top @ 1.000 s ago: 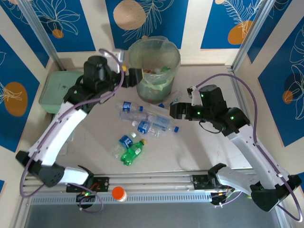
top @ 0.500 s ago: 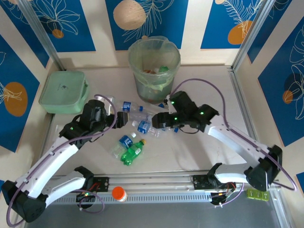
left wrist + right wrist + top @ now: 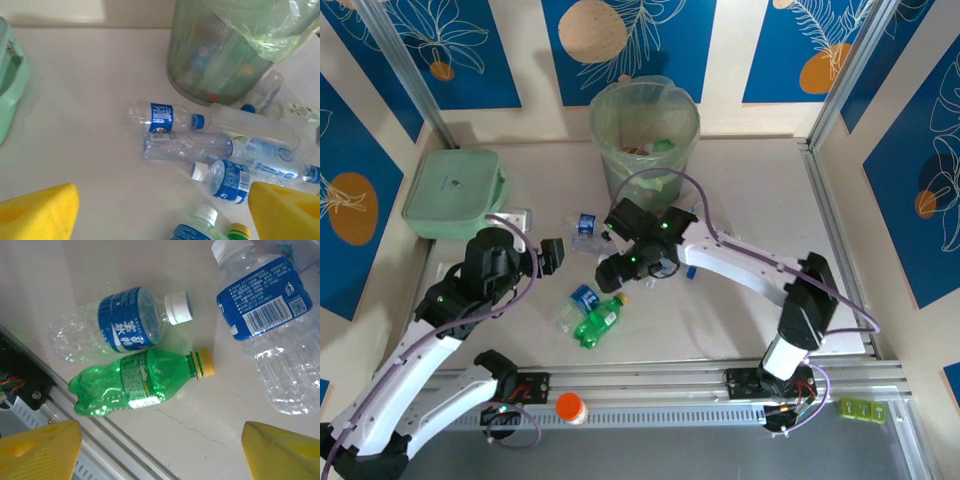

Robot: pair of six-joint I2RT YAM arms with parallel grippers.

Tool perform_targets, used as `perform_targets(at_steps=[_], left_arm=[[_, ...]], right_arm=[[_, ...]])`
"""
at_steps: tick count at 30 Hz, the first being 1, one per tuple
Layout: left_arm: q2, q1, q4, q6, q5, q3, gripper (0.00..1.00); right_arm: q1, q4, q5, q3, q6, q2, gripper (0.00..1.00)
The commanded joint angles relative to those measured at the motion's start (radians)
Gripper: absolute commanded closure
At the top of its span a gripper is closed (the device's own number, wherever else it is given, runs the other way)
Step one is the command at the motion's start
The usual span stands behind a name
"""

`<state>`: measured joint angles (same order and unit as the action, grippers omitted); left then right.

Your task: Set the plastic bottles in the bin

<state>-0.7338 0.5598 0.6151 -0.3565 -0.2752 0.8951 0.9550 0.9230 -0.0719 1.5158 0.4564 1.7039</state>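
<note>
While both arms reach toward the middle of the overhead frame, the left claw (image 3: 553, 254) stands spread and empty just left of the scattered clear plastic bottles (image 3: 620, 250). The right claw (image 3: 610, 268), its yellow fingers (image 3: 40, 447) equally wide apart, hangs over a green plastic bottle (image 3: 135, 382) lying beside a blue-labelled white-capped bottle (image 3: 125, 327) on the pale table (image 3: 750, 190). The round grey-green bin (image 3: 645, 140), lined with a pale green bag, stands at upper centre, with bottles at its foot.
</note>
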Motion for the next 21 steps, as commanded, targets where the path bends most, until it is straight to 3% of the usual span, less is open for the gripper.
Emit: perform_targets(at_steps=[1, 6, 13, 21], left_arm=[[0.010, 0.008, 0.012, 0.024, -0.082, -0.005, 0.12], [0.037, 0.005, 0.006, 0.024, -0.098, -0.011, 0.12], [0.042, 0.005, 0.005, 0.027, -0.100, -0.012, 0.12], [0.056, 0.004, 0.005, 0.034, -0.119, -0.016, 0.12]], right_arm=[[0.015, 0.096, 0.095, 0.026, 0.098, 0.048, 0.16], [0.029, 0.016, 0.259, 0.011, 0.326, 0.130, 0.20], [-0.009, 0.056, 0.300, 0.042, 0.573, 0.194, 0.20], [-0.024, -0.086, 0.290, -0.133, 0.936, 0.102, 0.22]])
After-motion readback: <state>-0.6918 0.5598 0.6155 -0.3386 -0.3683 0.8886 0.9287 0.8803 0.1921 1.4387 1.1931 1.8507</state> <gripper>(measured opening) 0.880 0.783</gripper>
